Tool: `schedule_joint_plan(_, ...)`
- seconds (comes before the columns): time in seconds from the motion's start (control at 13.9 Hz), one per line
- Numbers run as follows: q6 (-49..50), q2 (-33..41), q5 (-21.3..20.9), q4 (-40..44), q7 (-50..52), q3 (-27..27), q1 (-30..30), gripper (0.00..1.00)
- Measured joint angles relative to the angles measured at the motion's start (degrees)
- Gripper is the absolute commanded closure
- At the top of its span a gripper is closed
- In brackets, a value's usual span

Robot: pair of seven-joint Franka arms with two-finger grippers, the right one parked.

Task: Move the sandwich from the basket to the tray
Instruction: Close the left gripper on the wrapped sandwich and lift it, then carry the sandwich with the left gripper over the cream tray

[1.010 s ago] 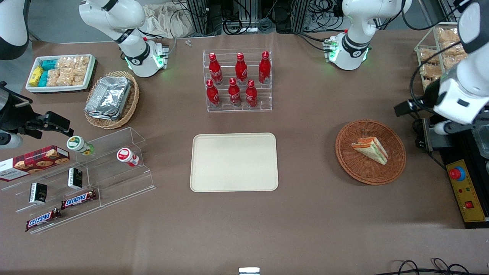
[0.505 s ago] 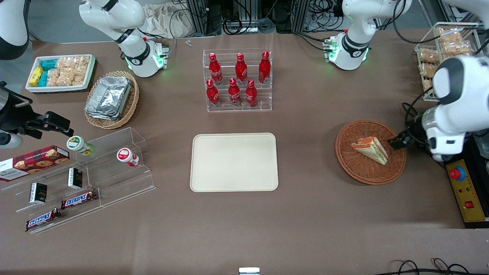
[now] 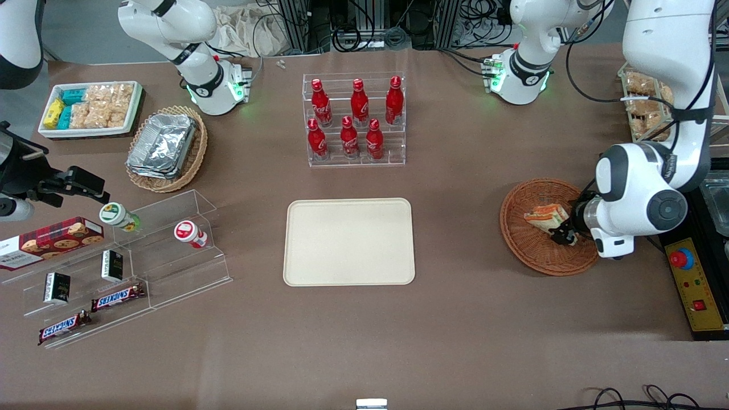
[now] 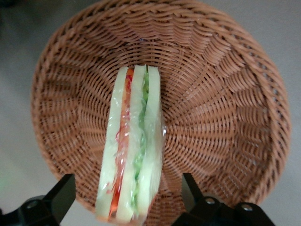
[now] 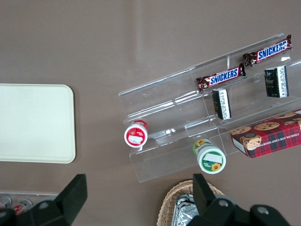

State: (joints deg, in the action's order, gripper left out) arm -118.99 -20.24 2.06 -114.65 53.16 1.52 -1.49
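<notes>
Tabletop point(image 3: 455, 319) in brown cloth carries everything here, and the tray point(image 3: 348, 241) serves as the landmark. Nearest the front camera, toward the parked arm's end from the tray, a clear stepped rack point(image 3: 142, 267) holds two chocolate bars point(image 3: 117, 296), small dark boxes and a red biscuit box point(image 3: 48, 240), with two capped jars point(image 3: 191, 233) on its upper step. The tray itself is a cream rectangle lying flat on the tabletop.

Toward the working arm's end from the tray, at about the same depth, sits the basket point(image 3: 535, 256), round and reddish-brown. The sandwich point(image 3: 545, 216) lies inside it, standing on edge so that its orange, green and pale layers face up in the wrist view point(image 4: 134, 150). The claw point(image 3: 564, 232) is above the basket at the sandwich's wider end. In the wrist view its two fingers point(image 4: 61, 195) stand wide apart, one on each side of the sandwich with a gap at both sides, so it grips nothing.

Farther from the front camera than the tray stands a clear rack of six red bottles point(image 3: 353, 119). Toward the parked arm's end from that lie a lighter basket of foil containers point(image 3: 165, 145) and a white bin of snack packets point(image 3: 91, 108).
</notes>
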Motion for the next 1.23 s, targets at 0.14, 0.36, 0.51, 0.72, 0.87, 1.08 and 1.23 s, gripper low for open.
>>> schedule_joint_plan(0.14,-1.8,-0.8,0.0,-1.9,0.0,0.0,0.0,0.11)
schedule_joint_plan(0.36,-2.7,-2.2,0.1,-3.0,0.1,0.0,0.0,1.00)
schedule_joint_plan(0.51,-2.9,-2.2,0.1,-2.8,0.1,0.0,0.0,1.00)
schedule_joint_plan(0.72,0.4,-1.0,0.1,0.6,0.0,0.0,0.0,1.00)
schedule_joint_plan(0.87,8.5,0.9,0.1,5.6,-1.2,-0.3,0.0,1.00)
schedule_joint_plan(1.08,24.3,4.1,0.1,15.5,-5.4,-4.2,-0.5,1.00)
schedule_joint_plan(1.23,28.3,5.0,0.2,20.5,-7.5,-10.1,-0.9,1.00)
